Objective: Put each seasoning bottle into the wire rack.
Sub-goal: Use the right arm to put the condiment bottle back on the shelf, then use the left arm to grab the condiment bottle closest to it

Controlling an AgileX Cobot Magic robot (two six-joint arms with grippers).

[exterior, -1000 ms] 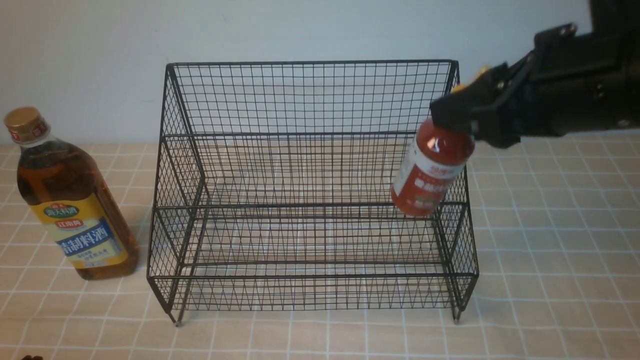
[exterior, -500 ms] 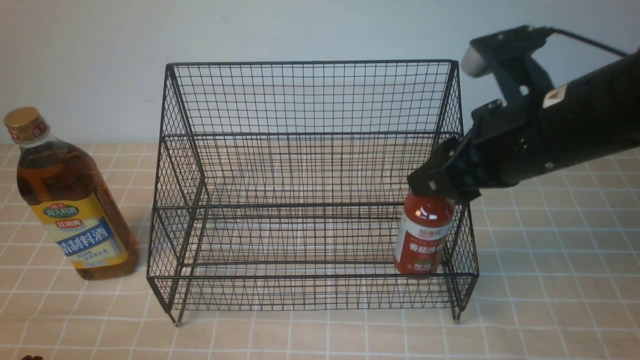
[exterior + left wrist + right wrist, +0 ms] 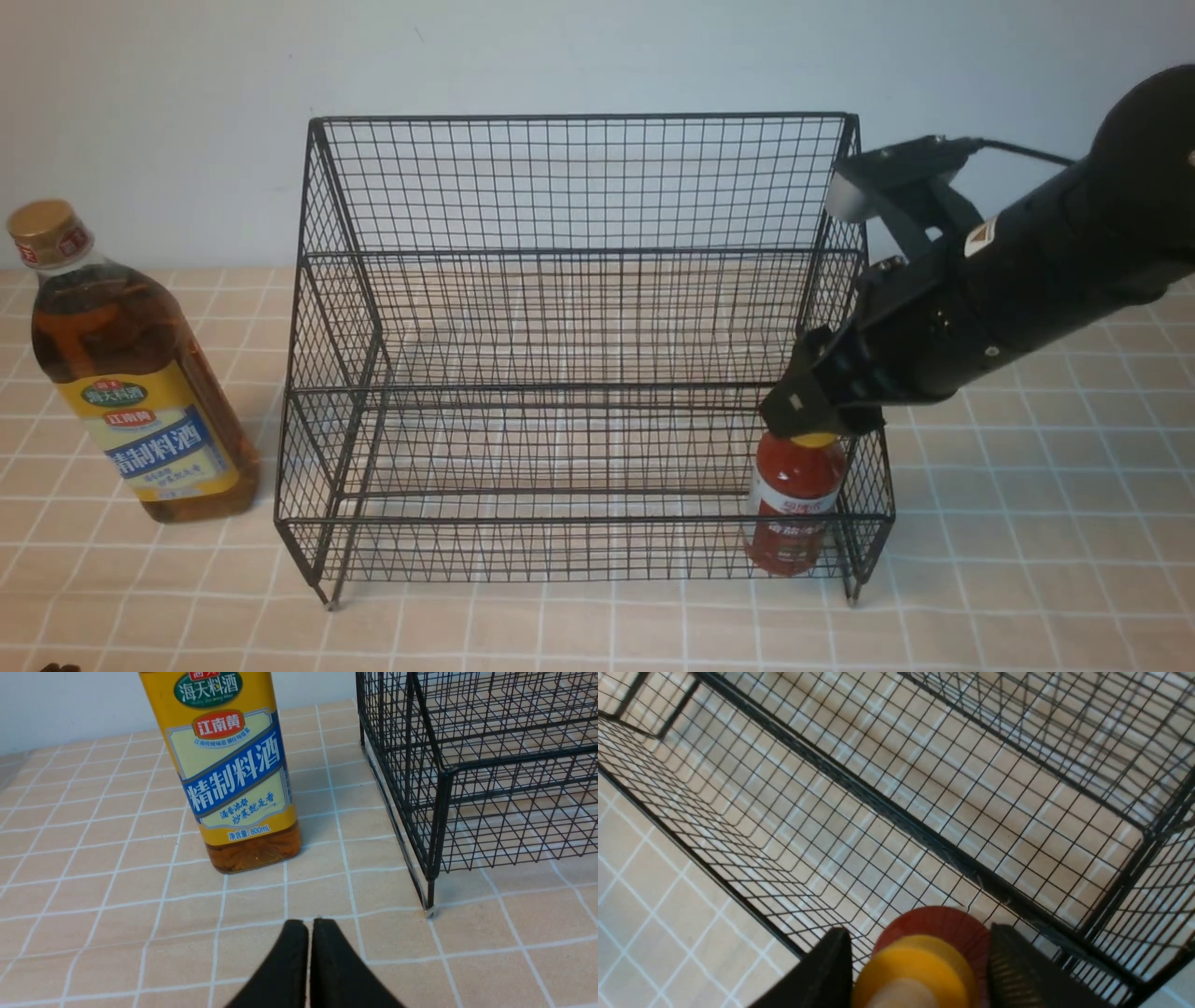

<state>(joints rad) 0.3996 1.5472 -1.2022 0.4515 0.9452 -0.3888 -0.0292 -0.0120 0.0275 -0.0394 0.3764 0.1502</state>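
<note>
Only the right wrist view looks down on the yellow nozzle cap point(image 3: 910, 970) of the small red sauce bottle point(image 3: 792, 513). The right gripper point(image 3: 814, 422) has its ribbed fingers point(image 3: 1017, 970) spread either side of the cap, a gap showing, gripping nothing. The bottle stands upright in the front right corner of the black wire rack point(image 3: 579, 117), on its lower tier. The left wrist view alone shows the left gripper point(image 3: 310, 947), pressed together and empty, over the tiled tabletop point(image 3: 117, 896). The tall amber bottle point(image 3: 140, 373) stands outside the rack's left side.
</note>
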